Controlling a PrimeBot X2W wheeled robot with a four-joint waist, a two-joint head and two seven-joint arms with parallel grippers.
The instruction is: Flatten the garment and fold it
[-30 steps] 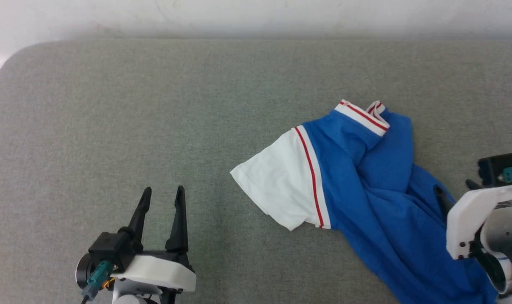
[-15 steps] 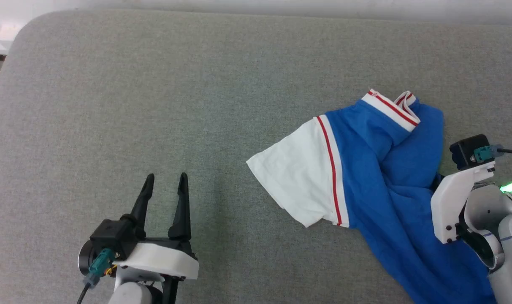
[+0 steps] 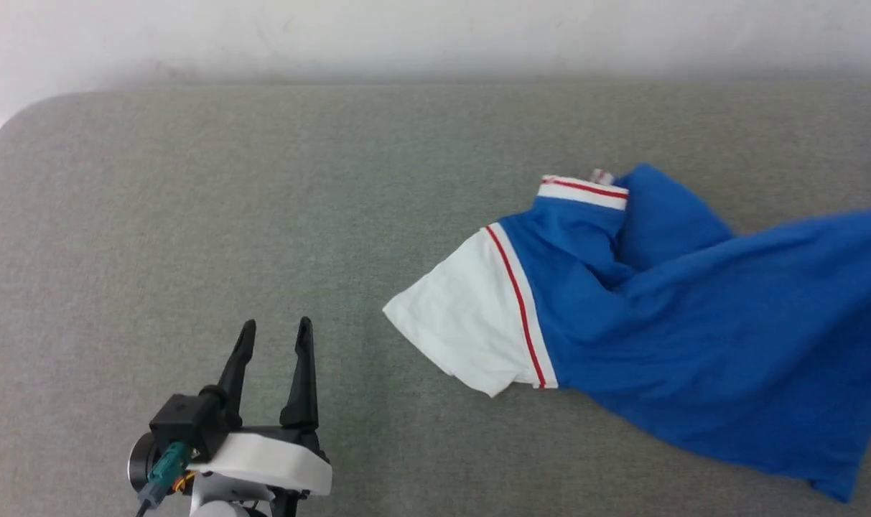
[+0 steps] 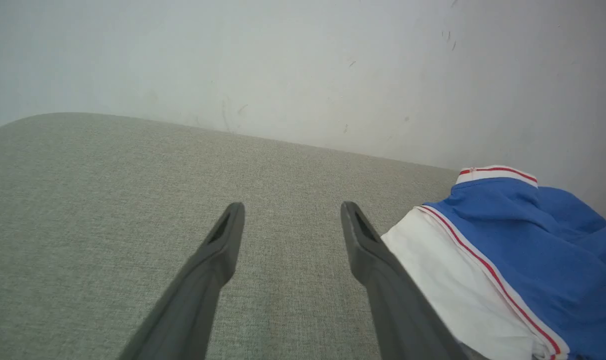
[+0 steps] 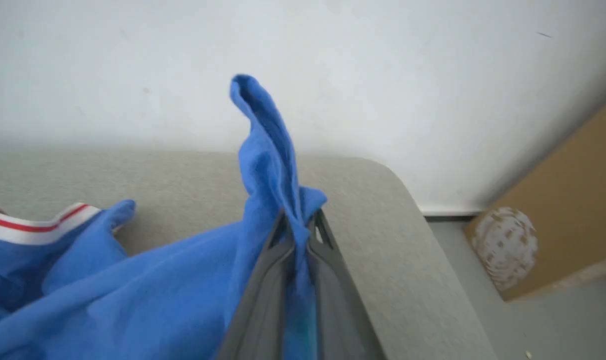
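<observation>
Jaws on your right gripper [image 5: 298,222] pinch a fold of the bright blue soft-fabric T-shirt [image 3: 693,323], the rest draped left of them; your left gripper [image 3: 277,327] jaws stand apart, white sleeve [image 4: 447,285] just right.

A grey-green surface [image 3: 191,215] covered in woven fabric spreads across the head view, and its far left corner is rounded. Directly behind its far edge rises a pale, off-white wall [image 3: 435,36], which the left wrist view shows flecked with small dark marks and faint scuffs. In the right wrist view the surface ends in another rounded corner, and past it lies a grey floor [image 5: 557,320]. A tan-brown panel [image 5: 577,210] stands there against the wall, with a pale round object [image 5: 504,245] with brownish speckles at its foot, too blurred to identify. A thin strip [image 5: 447,214] runs along the wall's base.
</observation>
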